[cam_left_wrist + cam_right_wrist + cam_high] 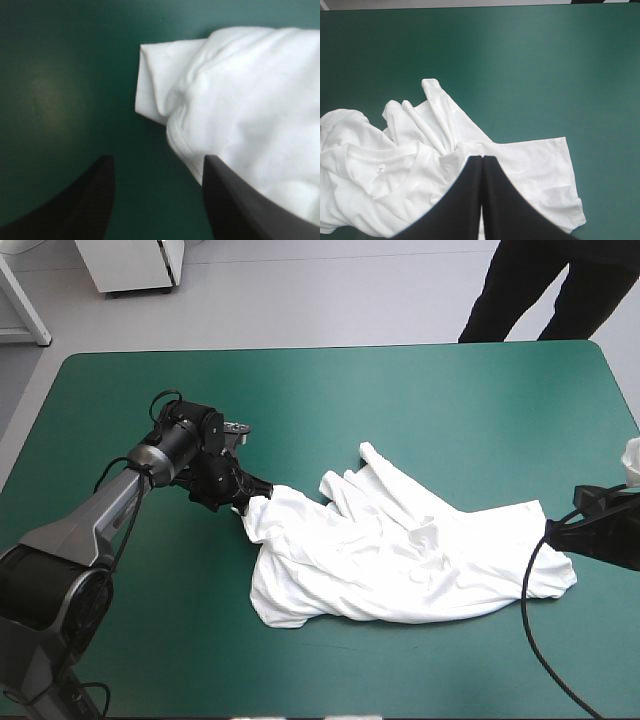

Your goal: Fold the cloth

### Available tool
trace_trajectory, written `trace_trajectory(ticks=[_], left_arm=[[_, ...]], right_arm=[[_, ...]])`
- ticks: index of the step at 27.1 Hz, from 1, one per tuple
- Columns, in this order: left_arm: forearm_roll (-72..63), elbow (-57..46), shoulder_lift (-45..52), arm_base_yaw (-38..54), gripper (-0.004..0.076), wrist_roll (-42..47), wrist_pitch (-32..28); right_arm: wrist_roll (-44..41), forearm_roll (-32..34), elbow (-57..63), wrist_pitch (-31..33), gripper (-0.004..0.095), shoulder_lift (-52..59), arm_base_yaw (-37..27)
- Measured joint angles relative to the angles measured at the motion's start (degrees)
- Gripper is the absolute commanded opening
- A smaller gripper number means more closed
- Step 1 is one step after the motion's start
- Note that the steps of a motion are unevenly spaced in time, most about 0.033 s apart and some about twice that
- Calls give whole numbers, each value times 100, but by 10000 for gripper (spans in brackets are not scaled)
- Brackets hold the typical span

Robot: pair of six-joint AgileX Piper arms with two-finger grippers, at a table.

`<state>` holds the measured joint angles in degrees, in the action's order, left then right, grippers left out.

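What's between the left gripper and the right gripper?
The T-shirt, crumpled, reaches from the left gripper to the right gripper; the high view shows it.

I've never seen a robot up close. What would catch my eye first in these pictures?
Most striking is the white T-shirt, a crumpled heap lying right of centre on the teal-green table. The left gripper sits at the shirt's left end with its black fingers apart. The right gripper looks pinched shut high above the shirt's right side.
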<state>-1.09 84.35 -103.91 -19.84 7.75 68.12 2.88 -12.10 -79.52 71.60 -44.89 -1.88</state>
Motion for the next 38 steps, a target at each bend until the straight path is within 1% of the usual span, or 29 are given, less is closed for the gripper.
trace_trajectory(ticks=[3,8,13,15,16,18,20,23,28,30,31,32,33,34,35,36,37,38], left_arm=[[-87,0,-161,0,385,35,-123],[-230,0,-325,0,385,133,-538],[-236,9,-608,0,381,222,-576],[-236,27,-634,0,335,227,-580],[-236,46,-648,0,287,227,-567],[-250,56,-660,0,158,227,-562],[-319,69,-667,0,-13,214,-578],[-469,74,-673,-11,-22,129,-604],[-487,74,-673,-11,-22,68,-608],[-487,74,-673,-11,-22,62,-608],[-487,74,-673,-11,-22,62,-608],[-487,74,-673,-11,-22,62,-608],[-487,74,-673,-11,-22,62,-608],[-487,74,-673,-11,-22,62,-608],[-487,74,-673,-11,-22,58,-608],[-487,74,-673,-11,-22,58,-601],[-487,74,-673,-11,-22,58,-587],[-489,74,-673,-11,-22,58,-574]], right_arm=[[0,0,0,0,-17,0,0],[0,0,0,0,-17,0,0],[0,0,0,0,-17,0,0],[0,0,0,0,-16,0,0],[-7,9,0,0,-16,0,0],[-93,121,49,0,-9,0,0],[-197,329,232,0,12,-16,0],[-288,659,610,0,46,-209,0],[-377,877,865,0,60,-978,0],[-449,1102,864,0,65,-1250,0],[-504,1392,864,0,75,-1523,0],[-526,1473,864,0,134,-1623,0],[-551,1552,864,-6,169,-1872,0],[-558,1543,864,-6,273,-1996,0],[-562,1434,864,-6,333,-2247,0],[-562,1367,864,-6,459,-2353,0],[-577,1210,864,-6,505,-2635,-88],[-585,1152,864,-6,578,-2753,-152]])
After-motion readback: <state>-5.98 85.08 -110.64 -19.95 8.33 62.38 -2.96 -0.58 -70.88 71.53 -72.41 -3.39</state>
